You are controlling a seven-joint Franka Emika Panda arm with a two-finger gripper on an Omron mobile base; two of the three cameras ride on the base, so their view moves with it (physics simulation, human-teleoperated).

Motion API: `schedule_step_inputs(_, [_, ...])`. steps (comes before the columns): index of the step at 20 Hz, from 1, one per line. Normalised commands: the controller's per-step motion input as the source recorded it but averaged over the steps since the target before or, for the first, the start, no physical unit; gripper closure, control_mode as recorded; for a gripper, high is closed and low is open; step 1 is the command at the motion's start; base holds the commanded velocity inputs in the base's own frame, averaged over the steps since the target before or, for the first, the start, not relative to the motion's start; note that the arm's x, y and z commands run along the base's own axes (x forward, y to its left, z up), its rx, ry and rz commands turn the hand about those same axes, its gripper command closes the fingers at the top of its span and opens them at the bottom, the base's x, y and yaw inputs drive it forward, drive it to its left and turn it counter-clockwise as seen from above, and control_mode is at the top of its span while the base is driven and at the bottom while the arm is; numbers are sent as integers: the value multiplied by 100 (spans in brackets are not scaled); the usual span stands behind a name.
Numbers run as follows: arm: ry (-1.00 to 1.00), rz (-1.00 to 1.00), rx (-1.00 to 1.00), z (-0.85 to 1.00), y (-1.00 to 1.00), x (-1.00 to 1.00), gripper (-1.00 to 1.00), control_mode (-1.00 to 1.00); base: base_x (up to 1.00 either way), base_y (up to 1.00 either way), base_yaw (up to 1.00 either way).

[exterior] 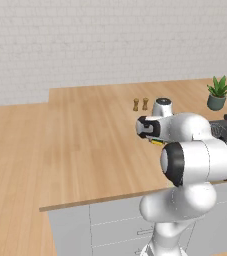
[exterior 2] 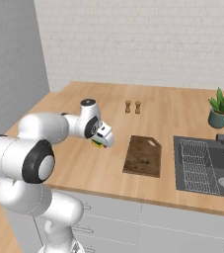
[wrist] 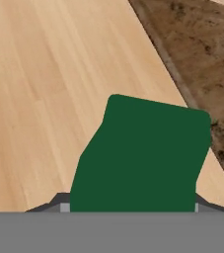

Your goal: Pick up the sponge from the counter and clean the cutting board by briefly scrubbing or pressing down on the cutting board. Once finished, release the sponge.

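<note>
While the arm reaches out over the desk (exterior 2: 84, 173), the fingers (exterior 2: 101, 143) hold the sponge (wrist: 140, 155) clamped, left of the cutting board (exterior 2: 143, 155).

Desk: light wood grain, grey cabinet fronts below; dark sink (exterior 2: 205, 168) set into its right end, potted plant (exterior 2: 221, 111) behind the sink near the wall. Cutting board: darker brown slab, flat on the desk between the hand and the sink. In the hand view its edge runs down the right side, with bare desk showing between it and the sponge. Sponge: green face toward the hand camera, fingers closed on both sides; a yellow edge shows under the hand in the right base view (exterior 2: 98, 145). Whether it touches the desk, I cannot tell. Two small brown shakers (exterior 2: 132, 106) stand side by side farther back, well apart from the board.
</note>
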Motion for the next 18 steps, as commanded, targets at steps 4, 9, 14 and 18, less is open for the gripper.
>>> schedule_step_inputs(4, [0, 6, 0, -42, 16, 0, 100, -100, 0, 0, 0])
schedule_step_inputs(9, [0, 5, 0, -45, 13, 0, 100, -100, 0, 0, 0])
schedule_step_inputs(14, [0, 4, 0, -22, 0, 0, 100, -100, 0, 0, 0])
schedule_step_inputs(18, [0, 4, 0, -12, 0, 0, 100, -100, 0, 0, 0])
